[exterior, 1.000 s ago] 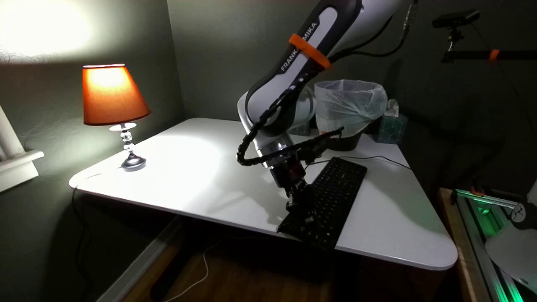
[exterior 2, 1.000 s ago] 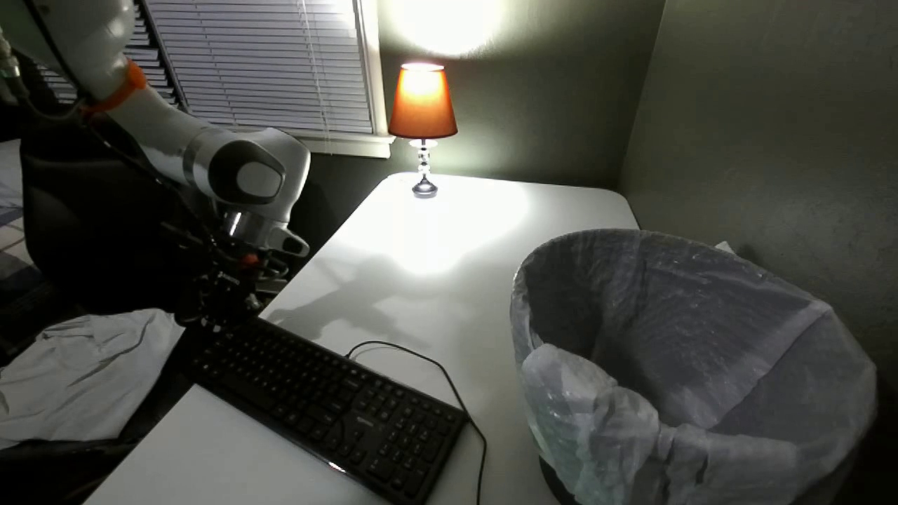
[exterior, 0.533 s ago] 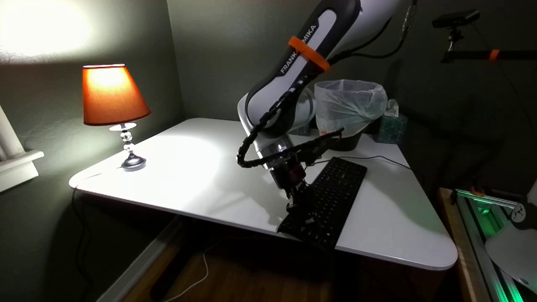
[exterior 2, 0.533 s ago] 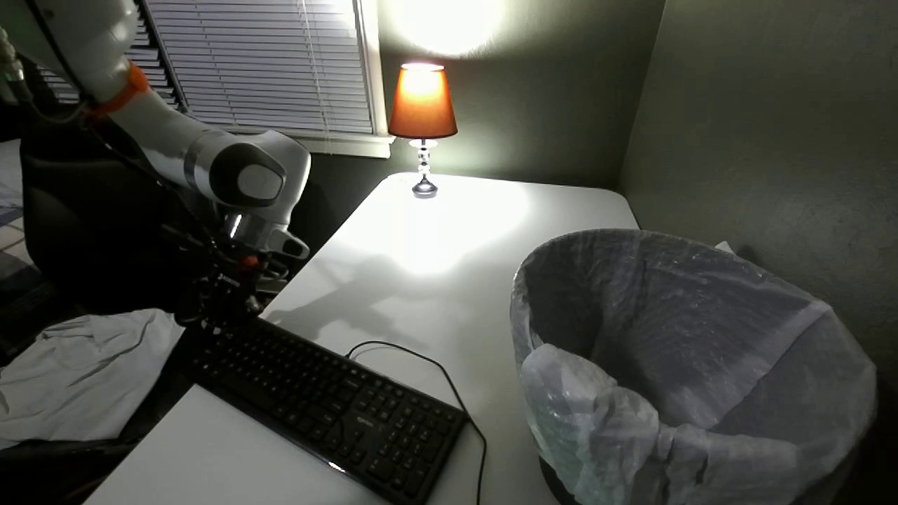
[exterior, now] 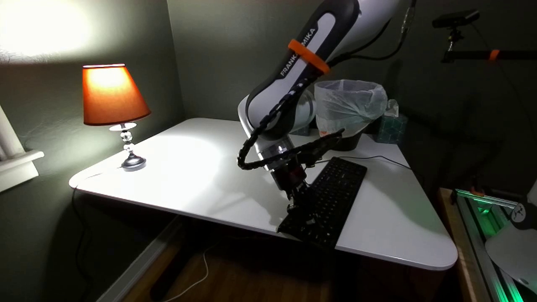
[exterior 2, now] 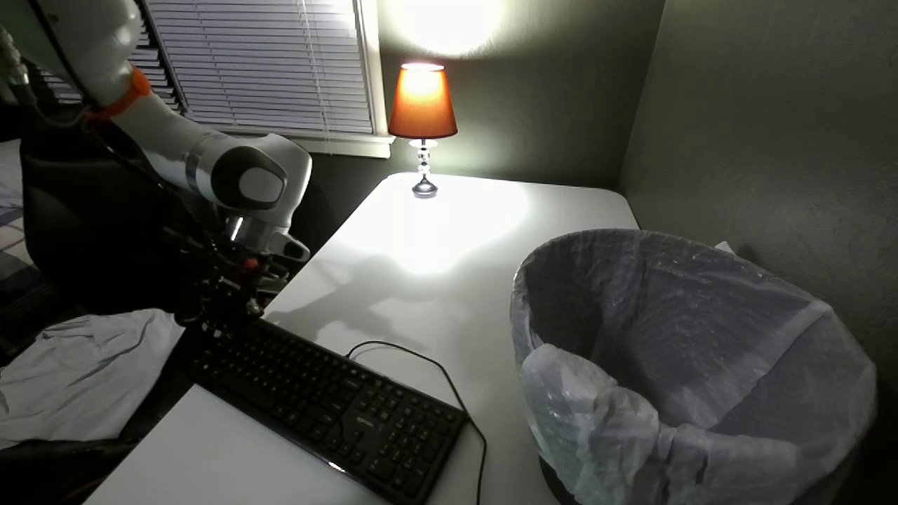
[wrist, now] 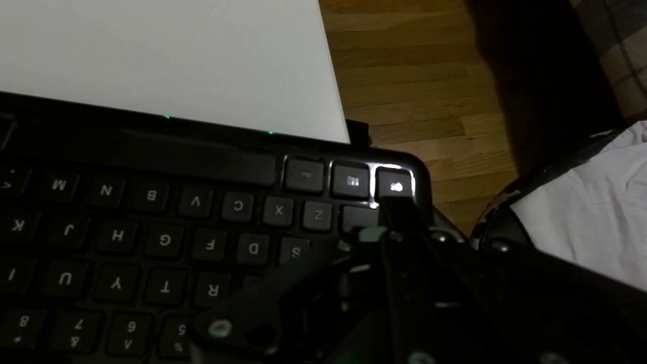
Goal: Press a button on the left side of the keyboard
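Arm (exterior: 272, 94) a touch lower than a second ago, keyboard (exterior 2: 333, 405) unmoved beneath, gripper (wrist: 391, 225) gone down with it: reads as final approach or start of the press, contact not certain. Desk (exterior: 168, 159) smooth, white; keyboard a long black slab lying on it, glossy rounded rim, left end jutting past the edge. Gripper dark, slim, jointed, fingers together with nothing seen between, tips beside or over the square, matt corner key (wrist: 396, 181).
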Available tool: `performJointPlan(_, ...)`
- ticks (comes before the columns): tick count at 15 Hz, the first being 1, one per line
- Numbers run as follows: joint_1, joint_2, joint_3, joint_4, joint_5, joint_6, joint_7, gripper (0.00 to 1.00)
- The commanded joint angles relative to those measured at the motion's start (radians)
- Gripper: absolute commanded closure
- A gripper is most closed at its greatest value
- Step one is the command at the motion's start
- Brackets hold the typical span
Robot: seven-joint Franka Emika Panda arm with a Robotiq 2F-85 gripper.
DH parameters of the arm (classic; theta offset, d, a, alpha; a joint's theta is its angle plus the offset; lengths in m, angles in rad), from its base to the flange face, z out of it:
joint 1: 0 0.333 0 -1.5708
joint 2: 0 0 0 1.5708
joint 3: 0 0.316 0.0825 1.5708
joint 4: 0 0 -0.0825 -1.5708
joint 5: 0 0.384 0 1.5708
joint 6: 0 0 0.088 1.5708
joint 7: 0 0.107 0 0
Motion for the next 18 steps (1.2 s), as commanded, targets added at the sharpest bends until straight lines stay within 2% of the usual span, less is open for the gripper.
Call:
performJointPlan(1,0.006,0.02,-0.005,0.019,-0.019,-0.004,0.027,1.0)
performJointPlan(18,0.007,0.059,-0.007,0.059,-0.026,-0.001,0.037,1.0)
